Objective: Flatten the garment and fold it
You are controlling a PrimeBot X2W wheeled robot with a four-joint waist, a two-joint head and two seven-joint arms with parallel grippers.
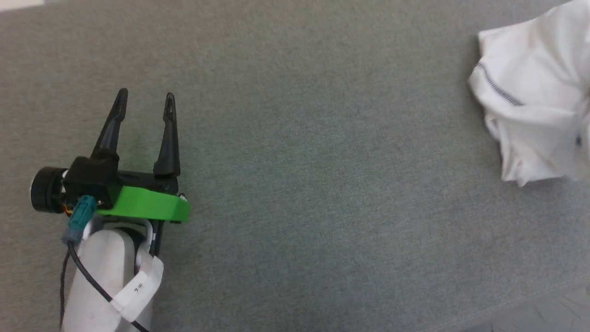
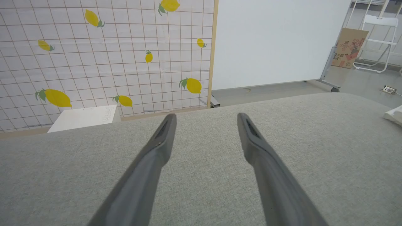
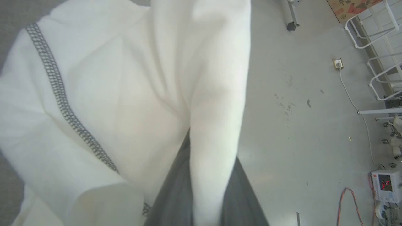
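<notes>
Left gripper [image 1: 146, 94]: fingers were spread wide and empty, over the grey padded surface [image 1: 322, 184].
Garment [image 1: 534, 92]: was bunched up at the surface's right side.
Right gripper [image 3: 212, 147]: was nearly closed, pinching a fold of the garment.

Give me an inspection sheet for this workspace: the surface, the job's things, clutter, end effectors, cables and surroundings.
Surface: grey fabric top, flat, no stains seen.
Job's things: white T-shirt with grey zigzag stitching, bunched up at the right edge of the head view, not yet flattened.
Clutter: white box just beyond the surface's far edge.
End effectors: left end effector open over bare fabric, holding nothing; right end effector shut on a fold of the T-shirt.
Cables: black cable along the left forearm; white cord running from a floor socket.
Surroundings: lemon-print panel, white board, cardboard box, white folding chair.
</notes>
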